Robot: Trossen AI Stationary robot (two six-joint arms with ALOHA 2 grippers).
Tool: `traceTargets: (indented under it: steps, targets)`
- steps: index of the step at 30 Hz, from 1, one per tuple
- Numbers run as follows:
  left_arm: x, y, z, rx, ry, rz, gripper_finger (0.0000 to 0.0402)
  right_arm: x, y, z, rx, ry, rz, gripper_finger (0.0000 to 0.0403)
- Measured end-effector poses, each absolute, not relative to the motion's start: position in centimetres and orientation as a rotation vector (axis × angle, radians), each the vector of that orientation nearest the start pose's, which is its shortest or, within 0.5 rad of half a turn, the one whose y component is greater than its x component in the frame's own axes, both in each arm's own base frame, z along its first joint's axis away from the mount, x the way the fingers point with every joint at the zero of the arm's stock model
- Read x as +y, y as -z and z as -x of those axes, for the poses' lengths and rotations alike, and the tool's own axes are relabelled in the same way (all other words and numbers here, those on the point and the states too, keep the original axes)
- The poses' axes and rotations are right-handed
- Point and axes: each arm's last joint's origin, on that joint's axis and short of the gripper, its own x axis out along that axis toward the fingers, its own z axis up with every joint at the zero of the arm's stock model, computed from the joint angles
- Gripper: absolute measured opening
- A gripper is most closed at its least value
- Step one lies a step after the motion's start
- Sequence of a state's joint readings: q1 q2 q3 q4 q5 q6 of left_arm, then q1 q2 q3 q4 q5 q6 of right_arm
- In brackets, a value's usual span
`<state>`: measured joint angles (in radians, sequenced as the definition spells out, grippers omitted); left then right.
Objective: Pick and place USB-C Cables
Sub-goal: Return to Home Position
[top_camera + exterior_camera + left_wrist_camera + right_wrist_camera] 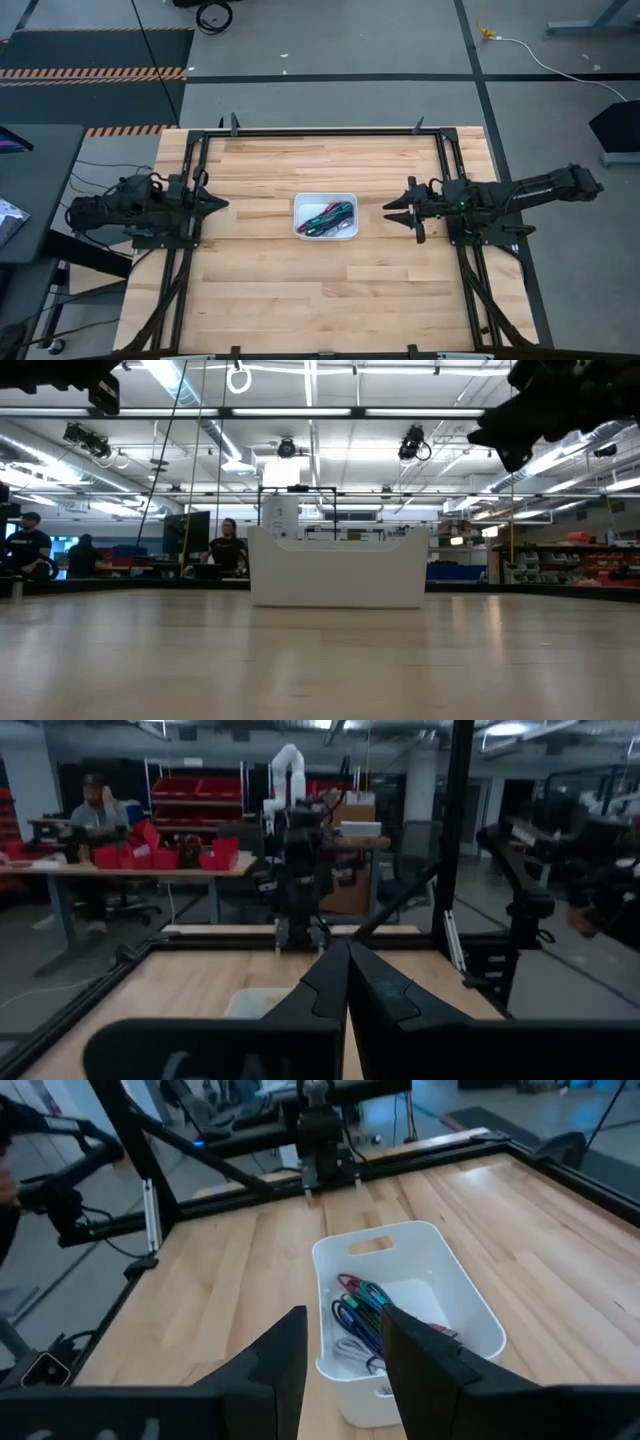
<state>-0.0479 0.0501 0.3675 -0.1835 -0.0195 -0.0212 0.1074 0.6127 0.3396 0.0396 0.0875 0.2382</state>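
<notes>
The USB-C cables (362, 1317) lie bundled together inside the white tray (440, 1265) at the table's middle; I can make out green, teal, purple, silvery and maroon cords (330, 215). In the low view the tray (338, 568) hides them. My left gripper (222, 203) hovers shut to the tray's left, near the table's left side; its fingers meet at a point (347, 948). My right gripper (393, 211) hovers open to the tray's right, pointing at it, with the two fingers (341, 1315) apart and touching nothing.
A black frame (320, 131) runs along the table's far edge and down both sides. Bare wooden tabletop (320, 300) surrounds the tray. People sit at desks (225, 545) in the room beyond the table. A person sits at a table with red bins (95, 815).
</notes>
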Motion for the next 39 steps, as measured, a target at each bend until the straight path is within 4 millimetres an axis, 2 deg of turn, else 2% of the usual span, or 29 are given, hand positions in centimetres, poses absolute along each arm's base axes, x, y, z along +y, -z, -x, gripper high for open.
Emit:
traceTargets:
  steps: [2,8,13,22,39]
  targets:
    - [-0.3,-25.5,-6.4,-0.166,0.031,0.033,0.0015,1.3,-21.4,-14.6,0.209,0.005,-0.213,0.0135]
    - [-0.4,-22.5,-8.4,-0.210,0.056,0.048,0.0015,1.2,-18.8,-13.9,0.160,0.005,-0.241,0.0135]
    - [-0.4,-22.0,-8.5,-0.259,0.044,0.072,0.0015,1.2,-17.9,-13.7,0.158,0.006,-0.255,0.0135]
    - [-0.4,-19.1,-9.5,-0.259,0.037,0.129,0.0015,1.1,-15.7,-13.0,0.094,-0.009,-0.241,0.0135]
    - [-0.3,-18.9,-9.5,-0.239,0.017,0.104,0.0016,1.3,-16.6,-12.5,0.014,-0.068,-0.130,0.0134]
